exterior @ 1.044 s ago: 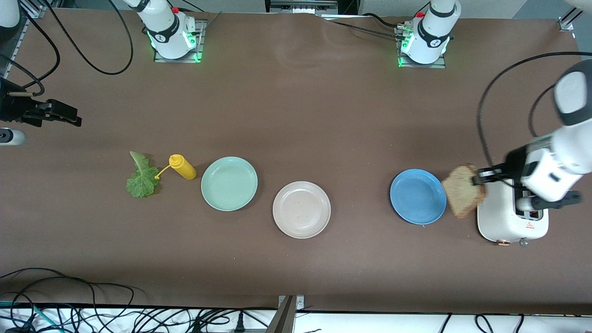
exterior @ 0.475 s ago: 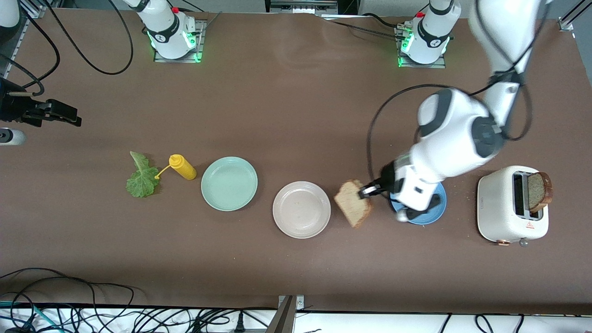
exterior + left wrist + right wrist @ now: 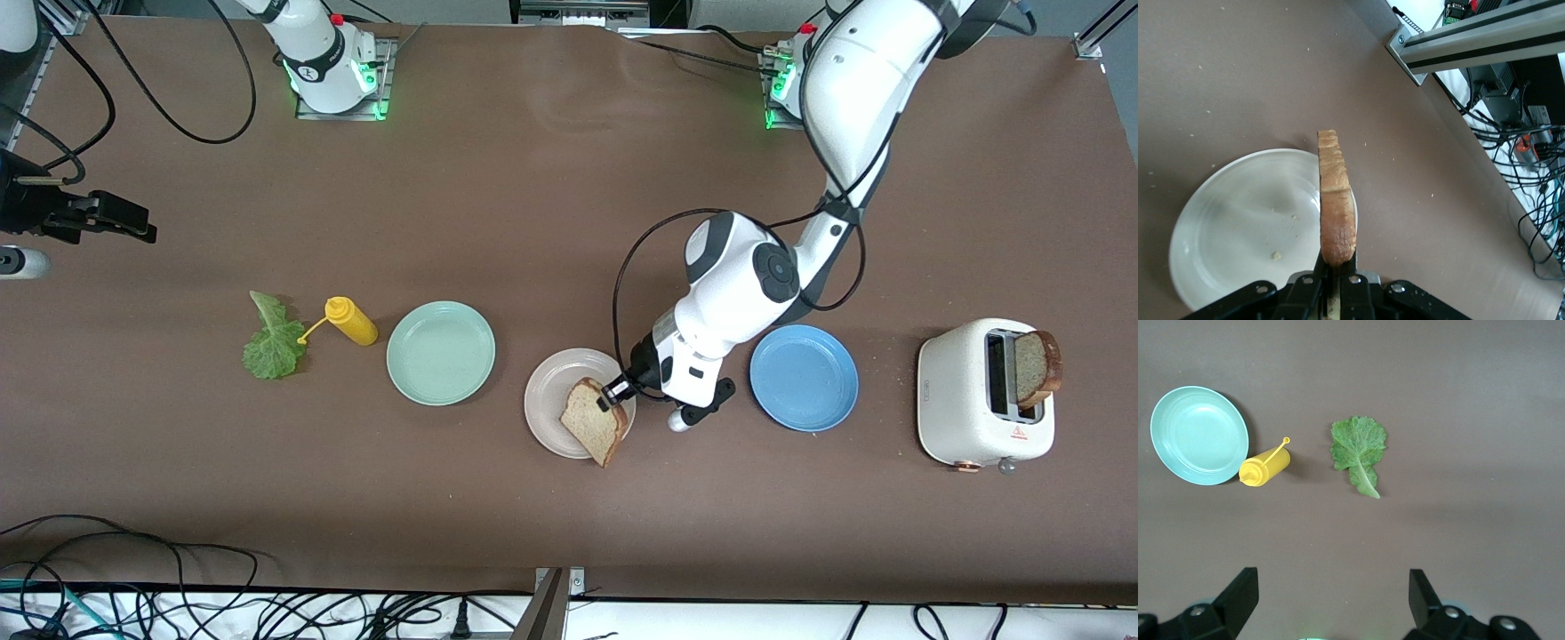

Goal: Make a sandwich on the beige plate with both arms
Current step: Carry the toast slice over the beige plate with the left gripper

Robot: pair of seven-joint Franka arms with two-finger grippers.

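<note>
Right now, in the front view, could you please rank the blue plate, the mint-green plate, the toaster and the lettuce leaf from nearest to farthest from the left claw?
The left claw holds a bread slice over the beige plate.
1. Mint-green plate, toward the right arm's end.
2. Blue plate, toward the left arm's end.
3. Lettuce leaf.
4. Toaster.

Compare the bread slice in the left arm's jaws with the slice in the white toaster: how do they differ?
The held brown-crusted bread slice hangs edge-down over the round beige plate, clamped by the left gripper. The other bread slice stands in the white toaster, ungripped, half hidden. Both look speckled tan.
</note>
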